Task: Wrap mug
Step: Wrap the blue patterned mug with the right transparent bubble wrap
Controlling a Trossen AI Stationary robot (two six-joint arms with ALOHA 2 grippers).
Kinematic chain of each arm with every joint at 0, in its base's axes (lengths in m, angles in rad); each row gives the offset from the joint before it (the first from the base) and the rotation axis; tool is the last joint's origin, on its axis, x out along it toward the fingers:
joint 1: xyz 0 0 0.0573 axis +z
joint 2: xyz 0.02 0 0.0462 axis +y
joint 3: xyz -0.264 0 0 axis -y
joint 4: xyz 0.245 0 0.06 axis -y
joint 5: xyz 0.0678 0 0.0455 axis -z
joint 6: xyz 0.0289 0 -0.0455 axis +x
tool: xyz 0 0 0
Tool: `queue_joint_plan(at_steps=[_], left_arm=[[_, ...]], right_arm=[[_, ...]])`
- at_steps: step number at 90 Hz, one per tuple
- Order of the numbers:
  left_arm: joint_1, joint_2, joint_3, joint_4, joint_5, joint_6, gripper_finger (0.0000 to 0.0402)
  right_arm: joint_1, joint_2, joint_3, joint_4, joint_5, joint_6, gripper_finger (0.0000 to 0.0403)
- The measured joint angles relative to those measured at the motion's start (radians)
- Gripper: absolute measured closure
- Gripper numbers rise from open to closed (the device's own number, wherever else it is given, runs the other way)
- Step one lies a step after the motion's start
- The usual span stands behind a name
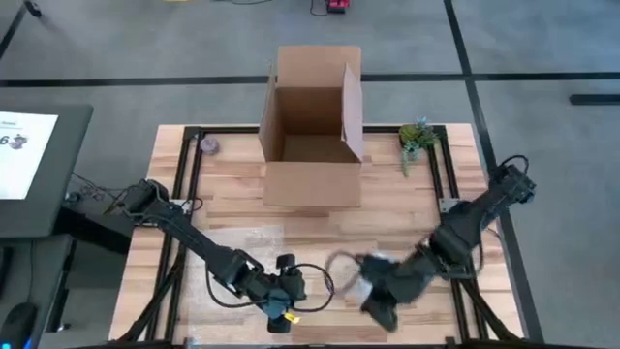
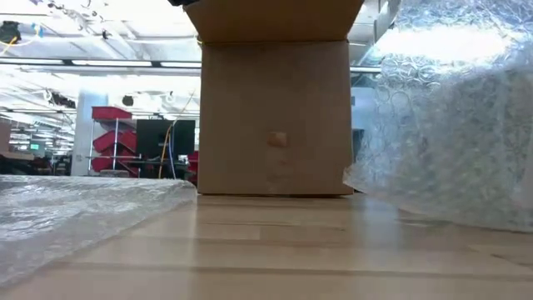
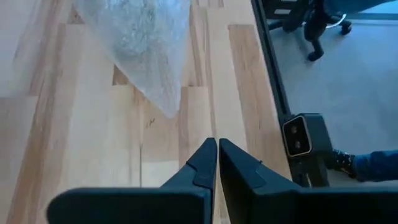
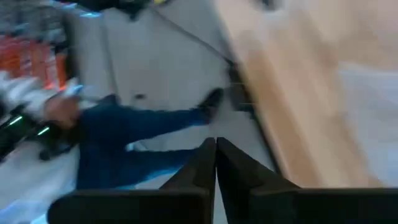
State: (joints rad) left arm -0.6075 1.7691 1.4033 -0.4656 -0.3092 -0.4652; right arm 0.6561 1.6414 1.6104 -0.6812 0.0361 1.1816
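a: pale wood planks form the table (image 1: 320,223), framed by a black metal rail. where is each gripper?

b: left gripper (image 3: 217,152) sits low over the near edge, its fingers (image 3: 202,163) pressed together with nothing between them. right gripper (image 4: 216,149) is near the same edge, fingers (image 4: 202,163) likewise closed and empty, angled out past the table rim toward the floor, where a person (image 4: 118,140) in blue sits.

a: and the wrapping material?

b: clear bubble wrap (image 3: 140,43), dimpled and crinkled, lies ahead of the left fingertips, one corner tapering toward them but apart. a bunched mass of it (image 1: 363,271) sits just beside the right gripper.

a: the mug?

b: cannot tell; it may lie inside that bundle, but it is hidden.

a: open room?

b: bare planks lie between both grippers and the open cardboard box (image 1: 312,126), square, flaps up. a small green plant (image 1: 417,139) stands beside the box, well beyond the right fingers.
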Motion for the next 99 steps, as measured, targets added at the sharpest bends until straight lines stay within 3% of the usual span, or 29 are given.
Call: queue_joint_plan(at_steps=[20, 30, 41, 82, 99], left_arm=[[0.000, -0.001, 0.000, 0.003, -0.005, 0.005, 0.0402], [0.000, -0.001, 0.000, 0.003, -0.005, -0.005, 0.0402], [0.000, -0.001, 0.000, 0.003, -0.005, -0.013, 0.0402], [-0.002, -0.021, 0.007, 0.002, -0.011, -0.045, 0.0402], [-0.003, -0.069, 0.055, 0.009, -0.021, -0.023, 0.0402]], right_arm=[[-0.026, 0.137, -0.005, -0.314, 0.112, 0.152, 0.0403], [-0.027, 0.145, -0.003, -0.491, 0.113, 0.243, 0.0403], [-0.028, 0.145, -0.024, -0.575, 0.090, 0.251, 0.0403], [-0.132, 0.140, -0.347, -0.295, 0.017, 0.221, 0.0403], [-0.181, 0.134, -0.360, -0.274, -0.049, 0.133, 0.0403]])
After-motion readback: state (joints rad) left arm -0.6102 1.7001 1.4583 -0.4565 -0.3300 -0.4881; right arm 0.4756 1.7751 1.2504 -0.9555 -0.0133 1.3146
